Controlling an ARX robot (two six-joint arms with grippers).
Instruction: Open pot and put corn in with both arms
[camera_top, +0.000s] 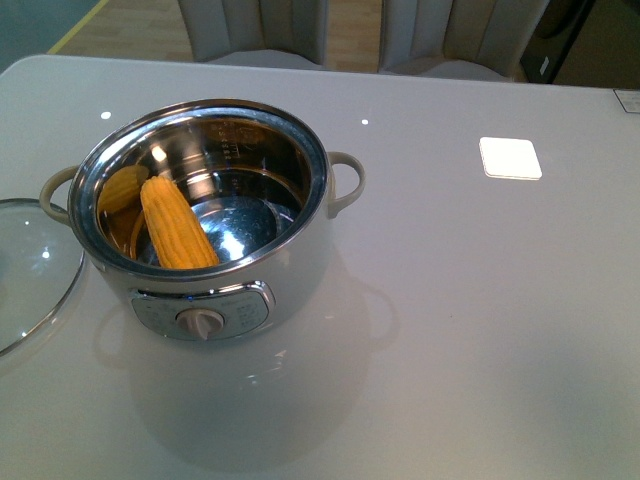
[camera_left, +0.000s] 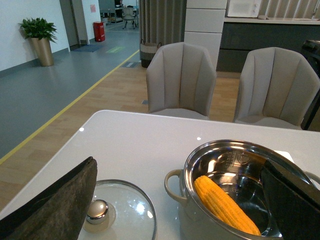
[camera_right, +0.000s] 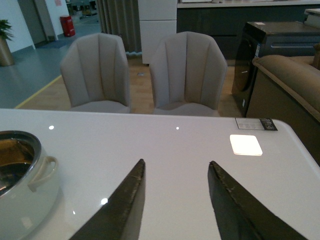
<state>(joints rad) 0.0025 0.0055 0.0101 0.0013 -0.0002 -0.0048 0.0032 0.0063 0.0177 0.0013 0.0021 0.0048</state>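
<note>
Corn cob (camera_top: 177, 224) lay slanted inside open pot (camera_top: 205, 235); glass lid (camera_top: 28, 270) rested beside on tabletop (camera_top: 470, 300). Left pincer (camera_left: 180, 200) and right pincer (camera_right: 175, 200) stood released, empty. Judged remaining: nothing.

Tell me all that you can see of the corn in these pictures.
The corn is one bare cob, yellow-orange, with neat rows of kernels and no husk. It lies inside the open pot, slanted, its upper end leaning on the steel inner wall on the side nearer the lid and its lower end down towards the bottom. The shiny wall shows its reflection beside it. Nothing grips it: both grippers are away from it, and the left wrist view shows it free as well.
</note>
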